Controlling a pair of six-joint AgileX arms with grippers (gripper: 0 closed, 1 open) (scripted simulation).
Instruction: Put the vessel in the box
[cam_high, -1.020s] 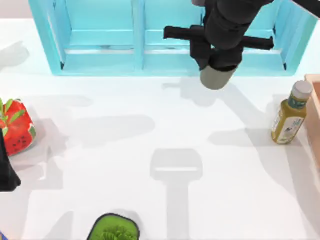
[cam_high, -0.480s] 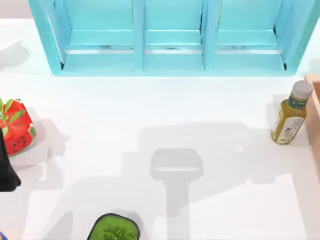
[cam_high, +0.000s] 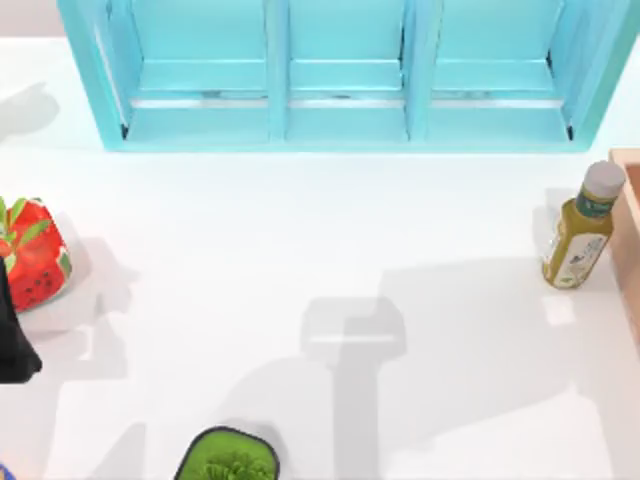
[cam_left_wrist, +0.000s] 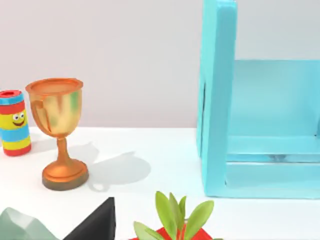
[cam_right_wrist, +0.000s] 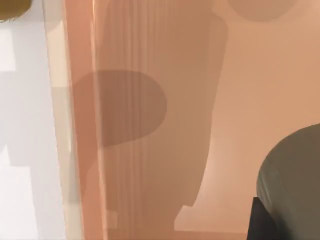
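The vessel (cam_right_wrist: 294, 180), a dark grey-green round cup, hangs close under the right wrist camera, over the pale tan floor of the box (cam_right_wrist: 150, 100). A dark finger (cam_right_wrist: 260, 222) of my right gripper presses against the cup's side, so the gripper is shut on it. From above, the box (cam_high: 630, 230) is a tan sliver at the table's right edge. My left arm (cam_high: 12, 345) stays parked at the left edge.
A yellow-green bottle (cam_high: 580, 228) stands just left of the box wall. The light-blue shelf unit (cam_high: 340, 70) spans the back. A red strawberry-patterned object (cam_high: 35, 255) lies at the left, a green plant pot (cam_high: 230, 460) at the front. A copper trophy (cam_left_wrist: 57, 130) and a striped can (cam_left_wrist: 14, 122) stand near the left arm.
My right arm, holding the cup, has left the spot in front of the shelf and gone out of the top view to the right. Its shadow has slid right across the table.
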